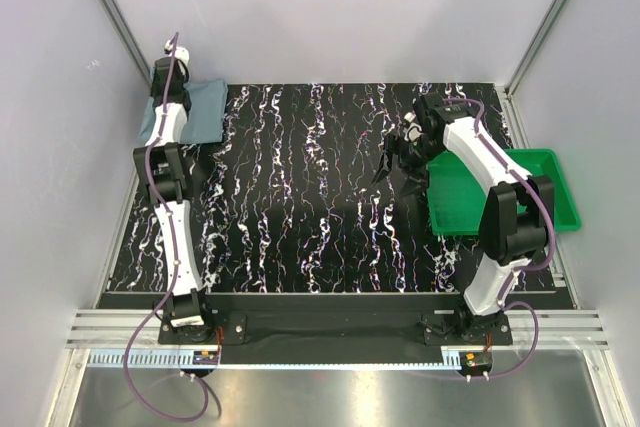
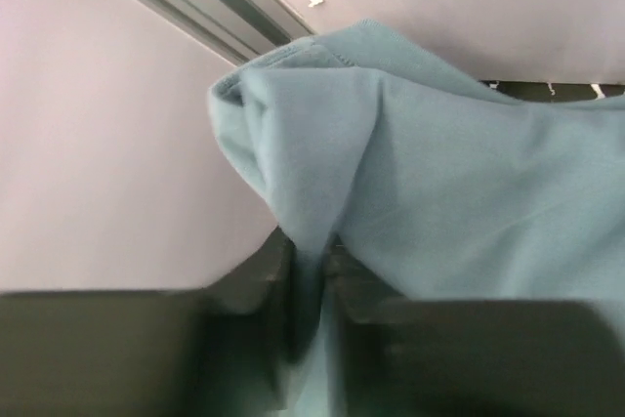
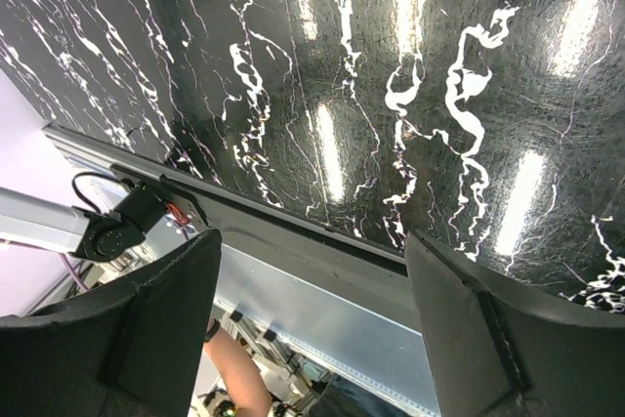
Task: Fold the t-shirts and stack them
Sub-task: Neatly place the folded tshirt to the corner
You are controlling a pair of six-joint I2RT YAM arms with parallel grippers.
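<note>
A dusty blue-grey t-shirt [image 1: 205,112] lies folded at the table's far left corner, against the left wall. My left gripper [image 1: 167,85] is over its left edge. In the left wrist view the gripper [image 2: 312,285] is partly open around a raised fold of the t-shirt [image 2: 439,183], and the cloth runs down between the two fingers. My right gripper [image 1: 397,162] hangs open and empty over the marbled table, right of centre. The right wrist view shows it [image 3: 312,241] with fingers wide apart and nothing between them.
A green plastic tray [image 1: 545,192] sits at the right edge, partly under the right arm. The black marbled tabletop [image 1: 300,197] spans the middle. Grey walls close in on the left, back and right. The table's front rail [image 3: 322,241] shows in the right wrist view.
</note>
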